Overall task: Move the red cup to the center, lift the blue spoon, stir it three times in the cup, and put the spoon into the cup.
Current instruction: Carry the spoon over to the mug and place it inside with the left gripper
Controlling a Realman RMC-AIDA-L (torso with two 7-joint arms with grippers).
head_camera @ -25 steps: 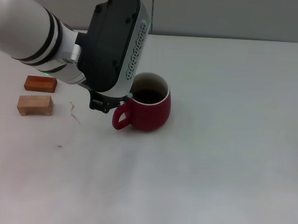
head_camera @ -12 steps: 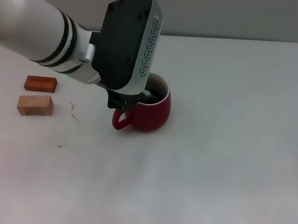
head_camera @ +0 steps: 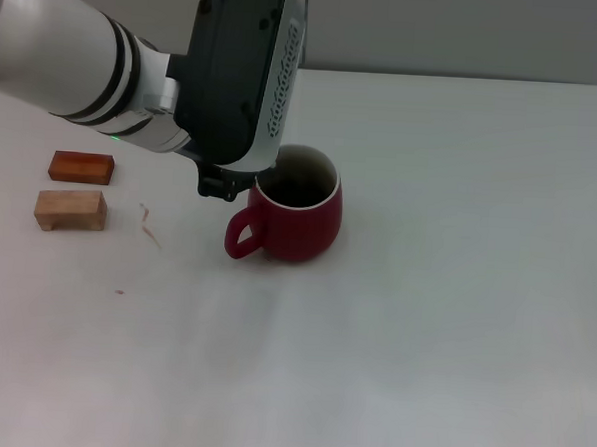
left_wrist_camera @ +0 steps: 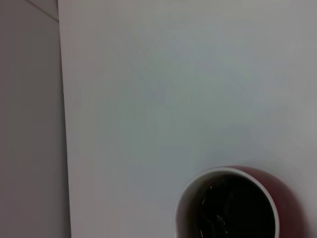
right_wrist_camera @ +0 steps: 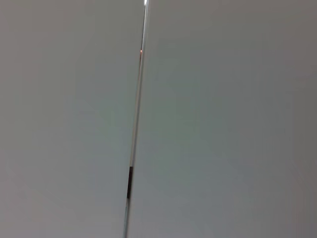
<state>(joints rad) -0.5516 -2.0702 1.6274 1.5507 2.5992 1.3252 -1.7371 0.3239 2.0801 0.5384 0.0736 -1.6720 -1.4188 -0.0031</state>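
Note:
The red cup [head_camera: 297, 218] stands upright on the white table [head_camera: 455, 292], its loop handle turned toward the front left. Its pale rim and dark inside also show in the left wrist view [left_wrist_camera: 233, 208]. My left gripper [head_camera: 228, 186] hangs just above the cup's left rim, beside the handle, mostly hidden under the black wrist housing. The blue spoon is not visible in any view; I cannot make it out in the cup's dark inside. The right gripper is out of view.
Two small wooden blocks lie at the left: a reddish one [head_camera: 81, 166] and a pale one [head_camera: 70, 210] in front of it. A few small reddish marks [head_camera: 150, 224] lie on the table between the blocks and the cup.
My left arm swung right over the cup's mouth half a second ago, then drew back left and a little up. The cup has not moved.

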